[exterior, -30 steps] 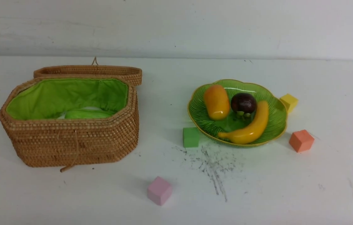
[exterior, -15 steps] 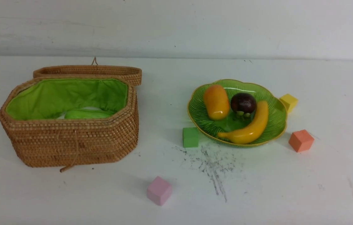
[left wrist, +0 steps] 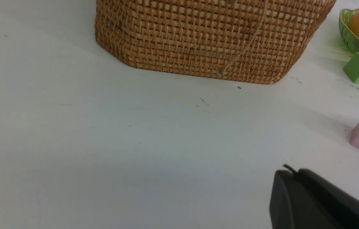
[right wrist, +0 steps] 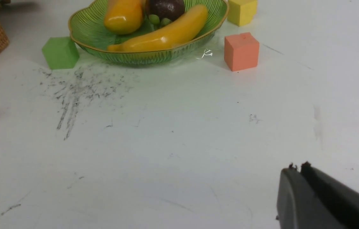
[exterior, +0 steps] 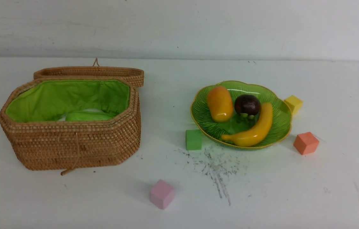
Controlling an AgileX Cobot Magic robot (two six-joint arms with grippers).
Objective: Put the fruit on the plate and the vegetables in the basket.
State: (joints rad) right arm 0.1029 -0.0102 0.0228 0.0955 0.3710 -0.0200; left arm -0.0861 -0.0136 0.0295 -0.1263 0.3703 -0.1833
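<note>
Resting in the green plate (exterior: 281, 124), banana (exterior: 255, 130), mango (exterior: 220, 104) and mangosteen (exterior: 247, 105); left hand (left wrist: 293, 171) and right hand (right wrist: 299, 167) closed.

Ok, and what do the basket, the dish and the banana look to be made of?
Basket: woven wicker or rattan, matt, with crossing strands showing; its lining seems cloth, creased in soft folds.
Dish: glossy, translucent green, glass or clear plastic.
Banana: probably painted plastic or foam, given its smooth, shiny skin.

Between my arms, one camera faces forward over basket (exterior: 71, 146) and plate (exterior: 281, 124); my wrist cameras look down from nearer, all three sharing the green cube (exterior: 193, 140).
</note>
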